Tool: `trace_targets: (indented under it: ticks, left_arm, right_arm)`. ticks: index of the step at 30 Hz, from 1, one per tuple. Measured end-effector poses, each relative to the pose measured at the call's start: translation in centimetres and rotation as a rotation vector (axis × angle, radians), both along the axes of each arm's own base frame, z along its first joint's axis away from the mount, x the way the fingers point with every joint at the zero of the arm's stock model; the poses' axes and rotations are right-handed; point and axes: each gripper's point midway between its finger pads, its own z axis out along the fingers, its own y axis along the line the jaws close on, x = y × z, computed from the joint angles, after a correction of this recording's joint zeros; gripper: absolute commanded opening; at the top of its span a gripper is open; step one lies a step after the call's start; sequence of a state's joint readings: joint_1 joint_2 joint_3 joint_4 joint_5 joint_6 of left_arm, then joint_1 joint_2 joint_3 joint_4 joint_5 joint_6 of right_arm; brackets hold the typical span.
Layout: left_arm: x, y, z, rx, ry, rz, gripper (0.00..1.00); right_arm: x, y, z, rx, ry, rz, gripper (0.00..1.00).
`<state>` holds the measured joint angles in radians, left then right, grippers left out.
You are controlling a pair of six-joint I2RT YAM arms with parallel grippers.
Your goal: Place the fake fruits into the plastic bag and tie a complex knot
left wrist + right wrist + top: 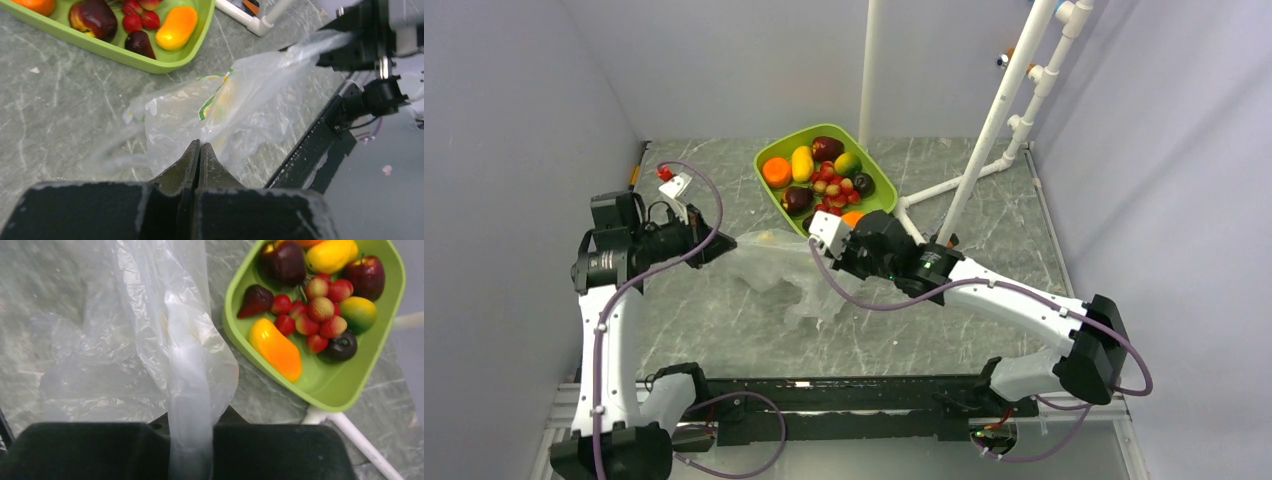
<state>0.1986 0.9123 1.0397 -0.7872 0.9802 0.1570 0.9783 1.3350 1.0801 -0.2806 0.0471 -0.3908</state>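
Top external: we see the plastic bag [774, 262] held over the bench [724, 330] beside the tray [762, 158] of fake fruits [826, 178], left end effector [200, 146] and right end effector [192, 427] clamped on its limp, slippery edges.

Clear plastic bag [135, 330] pinched in right gripper [190, 440], bunched strip rising from jaws. Fake fruits [320, 310] heaped in green tray [330, 382], just beside bag, on marbled tabletop [250, 397].
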Motion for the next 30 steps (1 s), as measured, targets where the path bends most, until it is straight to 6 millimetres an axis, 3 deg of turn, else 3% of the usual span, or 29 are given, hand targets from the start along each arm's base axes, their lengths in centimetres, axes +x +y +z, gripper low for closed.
trace_targets:
  ticks: [7,13,14,15,17,18,22,30]
  left_arm:
    - [0.6,1.4,0.1,0.063,-0.019,-0.100,0.00]
    - [-0.5,0.8,0.3,0.129,-0.150,-0.301,0.00]
    - [-0.7,0.9,0.1,0.142,-0.164,-0.320,0.05]
    - [-0.9,0.9,-0.1,0.154,-0.178,-0.335,0.24]
    - [-1.0,1.2,-0.4,0.181,-0.204,-0.353,0.92]
    - [-0.8,1.6,-0.6,0.205,-0.219,-0.352,0.98]
    - [-0.7,2.5,-1.4,0.211,-0.213,-0.348,0.99]
    - [-2.3,0.4,-4.0,0.058,-0.220,-0.360,0.99]
  right_arm:
    - [1.6,-4.8,0.2,0.015,0.049,0.014,0.00]
    - [-1.7,-5.1,2.1,0.105,0.063,0.192,0.00]
    - [-2.0,-5.0,2.2,0.113,0.071,0.207,0.00]
    - [-2.1,-4.9,2.3,0.119,0.077,0.217,0.00]
    - [-2.4,-4.9,2.2,0.133,0.096,0.227,0.00]
    - [-2.3,-5.2,2.0,0.136,0.112,0.215,0.00]
    - [-2.1,-6.0,1.9,0.173,0.155,0.170,0.00]
    - [-3.1,-5.1,4.3,0.309,0.199,0.196,0.00]
